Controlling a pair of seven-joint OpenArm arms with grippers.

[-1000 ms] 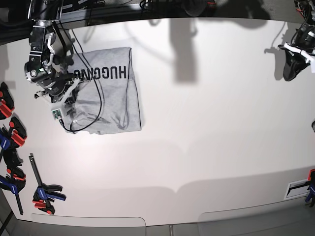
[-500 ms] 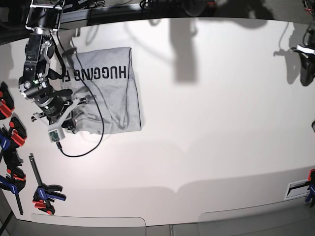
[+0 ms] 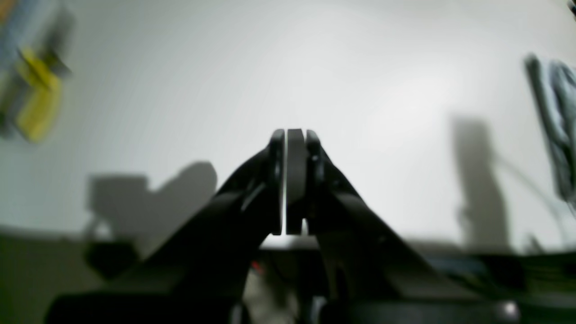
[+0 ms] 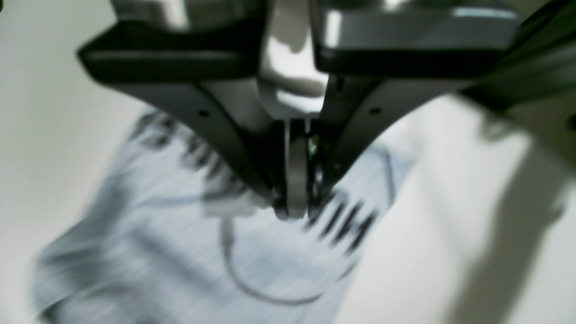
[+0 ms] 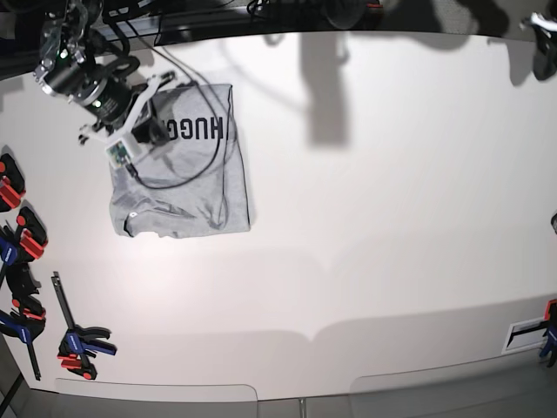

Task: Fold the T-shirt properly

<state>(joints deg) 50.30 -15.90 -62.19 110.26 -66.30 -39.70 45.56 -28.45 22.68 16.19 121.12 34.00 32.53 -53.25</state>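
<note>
The light grey T-shirt (image 5: pixel 187 187) lies folded into a rough rectangle at the table's back left, black lettering (image 5: pixel 202 129) face up along its far edge. My right gripper (image 5: pixel 155 131) hangs over the shirt's far left part. In the right wrist view it (image 4: pixel 294 209) is shut and empty, high above the blurred lettering on the shirt (image 4: pixel 148 256). My left gripper (image 3: pixel 288 137) is shut and empty over bare table. In the base view only a bit of that arm (image 5: pixel 541 24) shows at the top right corner.
A black cable (image 5: pixel 178 178) from the right arm loops across the shirt. Red, blue and black clamps (image 5: pixel 19 235) (image 5: pixel 83 341) line the table's left edge. Another clamp (image 5: pixel 548 335) sits at the right edge. The table (image 5: pixel 374 218) is white.
The right arm has swung from the shirt's near left corner up to its far left edge, dragging the cable over the shirt. The left arm has drawn back into the top right corner.
</note>
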